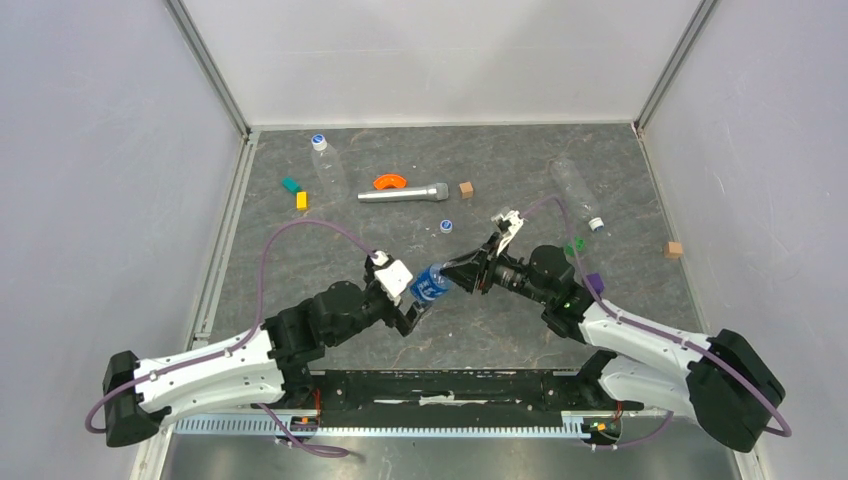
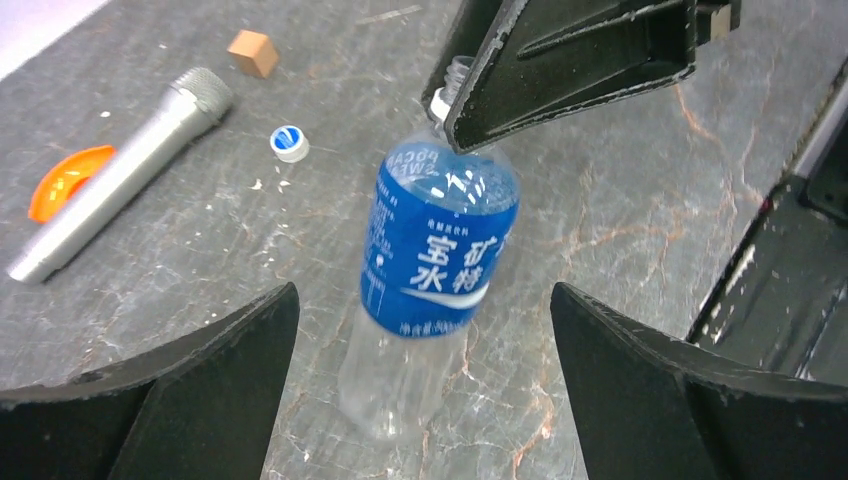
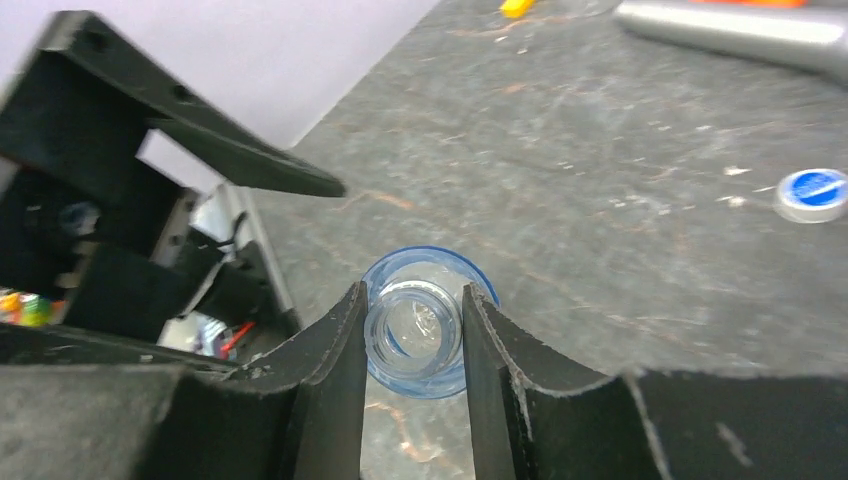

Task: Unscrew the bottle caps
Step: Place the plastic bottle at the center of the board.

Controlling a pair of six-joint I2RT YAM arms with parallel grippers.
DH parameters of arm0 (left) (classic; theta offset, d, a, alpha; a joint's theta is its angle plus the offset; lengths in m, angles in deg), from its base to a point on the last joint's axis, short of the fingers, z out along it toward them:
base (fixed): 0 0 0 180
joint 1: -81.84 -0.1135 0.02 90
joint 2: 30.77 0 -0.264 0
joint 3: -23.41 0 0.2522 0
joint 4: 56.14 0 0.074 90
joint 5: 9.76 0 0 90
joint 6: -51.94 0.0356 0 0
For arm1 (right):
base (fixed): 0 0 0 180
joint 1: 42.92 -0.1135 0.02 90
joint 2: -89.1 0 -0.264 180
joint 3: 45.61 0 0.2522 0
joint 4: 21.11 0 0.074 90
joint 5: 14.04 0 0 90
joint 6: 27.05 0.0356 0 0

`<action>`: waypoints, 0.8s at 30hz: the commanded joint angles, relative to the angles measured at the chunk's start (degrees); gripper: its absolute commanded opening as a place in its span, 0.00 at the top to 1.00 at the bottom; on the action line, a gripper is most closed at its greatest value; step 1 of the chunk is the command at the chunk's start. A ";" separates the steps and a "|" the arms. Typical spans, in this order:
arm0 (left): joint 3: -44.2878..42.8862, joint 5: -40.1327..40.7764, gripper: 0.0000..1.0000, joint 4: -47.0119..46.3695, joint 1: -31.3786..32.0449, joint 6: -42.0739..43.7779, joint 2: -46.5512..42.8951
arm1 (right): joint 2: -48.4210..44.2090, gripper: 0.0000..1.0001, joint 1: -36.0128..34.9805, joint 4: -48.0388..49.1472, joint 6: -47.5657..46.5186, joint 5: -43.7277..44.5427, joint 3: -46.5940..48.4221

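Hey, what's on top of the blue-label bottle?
Nothing: the bottle mouth is open, and the right gripper pinches its neck. One loose cap lies on the table. The fingers cover the neck's sides, so the threads are hidden.

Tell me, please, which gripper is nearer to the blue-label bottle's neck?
Right. The right gripper is shut on the neck of the blue-label bottle; the left gripper stands open, its jaws clear of the bottle's lower body on either side.

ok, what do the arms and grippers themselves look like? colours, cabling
Left arm and right arm match: white shells on the lower links, black joints and bases, a purple cable looping off each. Left gripper and right gripper have black wedge-shaped fingers with scuffed pale edges. A white block sits by the left wrist.
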 commanded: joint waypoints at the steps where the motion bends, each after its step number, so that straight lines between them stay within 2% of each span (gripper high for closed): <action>1: 1.18 5.17 0.00 -3.38 -0.12 -3.89 -3.97 | -3.86 1.00 2.77 -12.90 -10.57 11.64 7.33; 2: 1.51 5.76 0.00 -3.07 -0.09 -4.04 -4.87 | -4.45 1.00 0.05 -14.46 -12.45 13.35 8.47; 6: 2.01 9.12 0.00 -0.44 -0.13 -5.41 -7.49 | -4.63 1.00 0.02 -22.89 -20.50 23.37 15.58; 9: 2.50 11.40 0.00 0.65 -0.16 -6.21 -8.61 | -1.77 1.00 0.13 -29.02 -24.20 31.94 21.04; 11: 2.72 12.56 0.00 1.04 -0.07 -6.68 -9.01 | 1.41 1.00 0.62 -32.12 -26.52 34.23 24.86; 14: 2.20 12.69 0.00 2.42 -0.11 -6.88 -9.16 | 6.50 1.00 2.18 -35.19 -27.52 33.19 29.98; 24: 1.58 12.59 0.00 5.38 -0.12 -7.05 -8.92 | 19.31 1.00 8.69 -35.57 -28.16 25.64 38.18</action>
